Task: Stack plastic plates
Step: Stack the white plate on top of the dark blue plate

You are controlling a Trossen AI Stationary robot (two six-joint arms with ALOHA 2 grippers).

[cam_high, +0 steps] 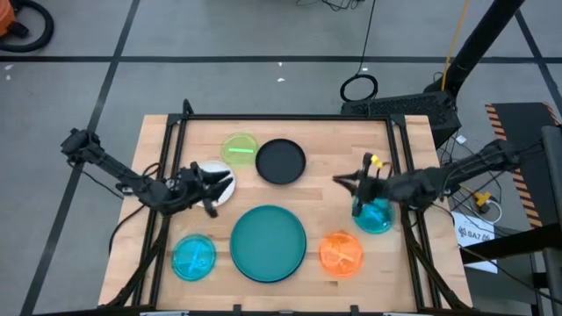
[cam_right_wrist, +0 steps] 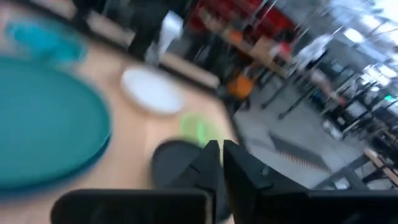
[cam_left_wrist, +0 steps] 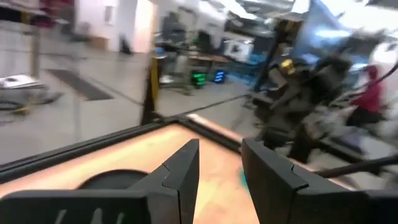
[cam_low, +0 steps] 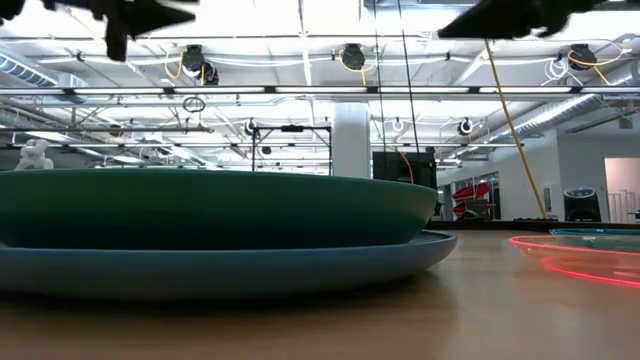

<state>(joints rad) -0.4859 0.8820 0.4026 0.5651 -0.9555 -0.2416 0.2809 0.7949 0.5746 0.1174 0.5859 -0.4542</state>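
Note:
A large teal plate [cam_high: 268, 239] lies nested on a blue plate [cam_low: 250, 268] at the table's near middle. Around it lie a cyan plate [cam_high: 193, 256], an orange plate [cam_high: 341, 253], a small teal plate [cam_high: 376, 219], a green plate [cam_high: 239, 147], a black plate [cam_high: 281, 161] and a white plate [cam_high: 223, 191]. My left gripper [cam_high: 228, 177] hovers open above the white plate's right edge, fingers [cam_left_wrist: 186, 165] with nothing between them. My right gripper [cam_high: 337, 180] is shut and hangs in the air, left of the small teal plate. In the low view both grippers sit high above the table.
A raised dark frame [cam_high: 290, 118] borders the wooden table on its far and side edges. Bare wood shows between the black plate and my right gripper. My right arm [cam_high: 413, 186] passes over the small teal plate. Cables and a stand lie on the floor beyond the far edge.

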